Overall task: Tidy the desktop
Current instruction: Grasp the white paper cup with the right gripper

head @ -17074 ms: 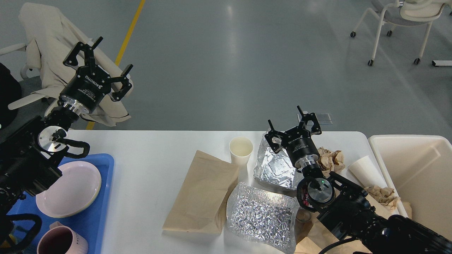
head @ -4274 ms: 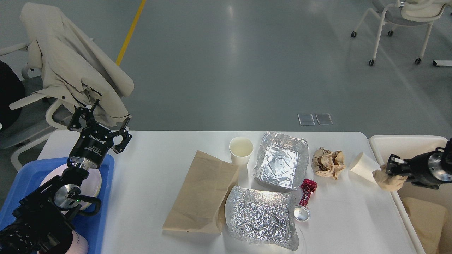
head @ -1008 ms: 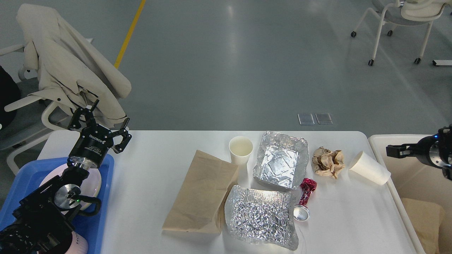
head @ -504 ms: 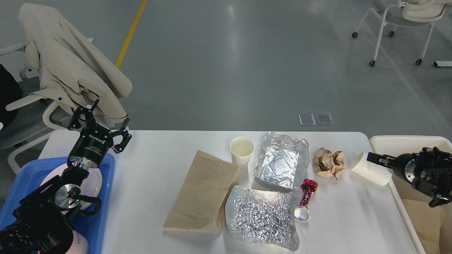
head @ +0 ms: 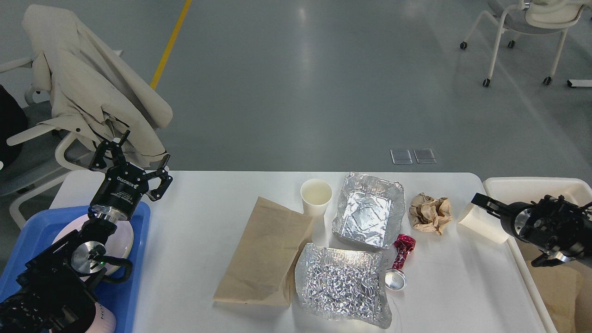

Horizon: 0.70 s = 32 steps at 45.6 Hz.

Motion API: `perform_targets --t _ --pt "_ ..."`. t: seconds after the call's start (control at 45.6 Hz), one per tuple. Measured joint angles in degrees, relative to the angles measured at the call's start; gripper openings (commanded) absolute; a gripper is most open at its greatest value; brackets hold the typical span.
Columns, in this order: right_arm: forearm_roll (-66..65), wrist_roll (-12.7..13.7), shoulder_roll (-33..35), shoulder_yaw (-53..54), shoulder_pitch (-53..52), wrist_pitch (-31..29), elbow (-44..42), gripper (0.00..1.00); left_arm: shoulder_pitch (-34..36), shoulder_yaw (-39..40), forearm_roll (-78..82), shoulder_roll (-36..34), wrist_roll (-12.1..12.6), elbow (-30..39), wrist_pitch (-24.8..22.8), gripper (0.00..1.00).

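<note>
Worktop (head: 199,203) fills the lower middle of the frame, white with rounded corners, and it's pretty cluttered. Flat brown paper bag (head: 266,254) lies left of centre, with an upright paper cup (head: 316,196) just past its upper right corner. Next to the cup sits a foil tray (head: 368,210), and below that a crinkled foil sheet (head: 342,286). A crushed red can with a round silver end lies just right of the sheet. Crumpled brown paper (head: 430,212) is further right, then a tipped-over paper cup (head: 481,223) near the right edge.

Right gripper (head: 481,203) comes in from the right at that tipped cup, over the rim of the cream bin (head: 522,185). It's seen edge-on, so I can't tell how its jaws stand.

Left gripper (head: 132,159) is at the worktop's upper left corner, jaws spread wide with nothing in them, above a blue tray (head: 138,217) holding a pink plate (head: 125,240).
</note>
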State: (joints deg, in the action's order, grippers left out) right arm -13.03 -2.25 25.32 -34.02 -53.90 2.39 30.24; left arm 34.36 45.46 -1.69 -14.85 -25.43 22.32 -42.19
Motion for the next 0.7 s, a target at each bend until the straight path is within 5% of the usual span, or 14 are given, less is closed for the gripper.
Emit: perform_targets --t 0.175,0.526,0.57,0.658,0.701 --pt "4.5 4.8 -1.0 4.8 1.3 -1.9 -0.7 1.0 0.0 0.0 0.0 0.0 0.0 0.0 0.0 1.0" --pt "4.9 6.0 -3.1 9.3 3.9 -2.0 -2.3 1.0 0.0 0.0 0.0 0.0 0.0 0.0 0.0 1.0" --pt "4.9 6.0 -3.1 9.3 4.2 -2.0 -2.3 0.92 0.0 0.0 0.0 0.0 0.0 0.0 0.0 1.0" --pt "4.6 6.0 -3.3 9.3 4.8 -2.0 -2.3 0.52 0.0 0.0 0.0 0.0 0.0 0.0 0.0 1.0" --pt "4.4 6.0 -3.3 9.2 5.2 -2.0 -2.4 0.4 0.0 0.0 0.0 0.0 0.0 0.0 0.0 1.0"
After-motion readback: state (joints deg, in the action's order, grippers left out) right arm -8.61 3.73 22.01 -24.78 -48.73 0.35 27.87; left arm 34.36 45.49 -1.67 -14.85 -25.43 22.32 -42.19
